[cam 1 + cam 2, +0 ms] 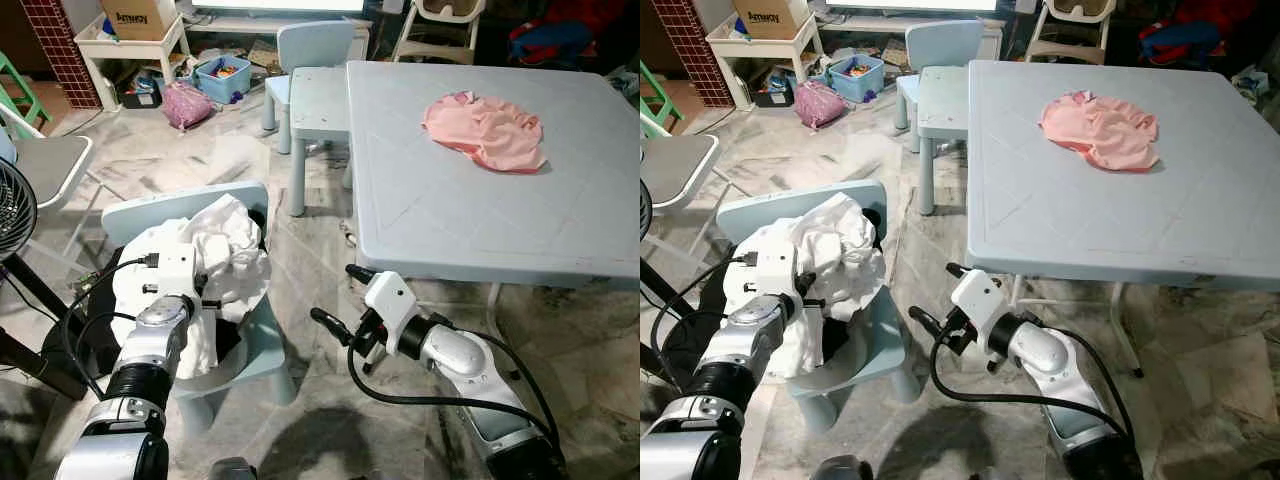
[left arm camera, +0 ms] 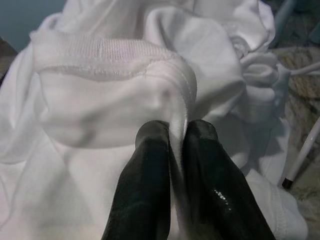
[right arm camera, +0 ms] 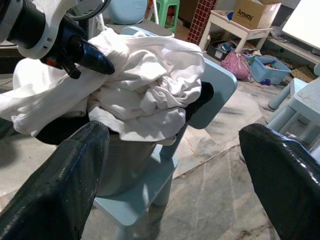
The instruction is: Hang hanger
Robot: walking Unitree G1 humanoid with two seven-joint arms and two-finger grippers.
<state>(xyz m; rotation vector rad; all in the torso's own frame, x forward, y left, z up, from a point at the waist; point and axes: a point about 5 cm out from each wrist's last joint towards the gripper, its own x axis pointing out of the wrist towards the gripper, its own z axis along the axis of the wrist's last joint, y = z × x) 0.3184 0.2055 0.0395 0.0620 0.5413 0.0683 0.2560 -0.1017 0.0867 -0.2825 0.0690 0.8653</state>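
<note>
A heap of white clothes (image 1: pixel 225 250) lies on a small light-blue chair (image 1: pixel 262 345) in front of me, with something black under it. My left gripper (image 2: pixel 176 131) is shut on a ribbed white hem of one garment (image 2: pixel 125 100) at the left side of the heap. My right gripper (image 1: pixel 333 292) hangs open in the air to the right of the chair, just below the table's front edge. Its fingers (image 3: pixel 60 185) point at the heap with nothing between them. I can make out no hanger.
A big light-blue table (image 1: pixel 480 200) stands on the right with a pink cloth (image 1: pixel 487 130) on it. A second small blue chair (image 1: pixel 310 100) stands behind. A fan (image 1: pixel 12 210) and a white chair (image 1: pixel 50 165) are on the left. Marble floor lies between.
</note>
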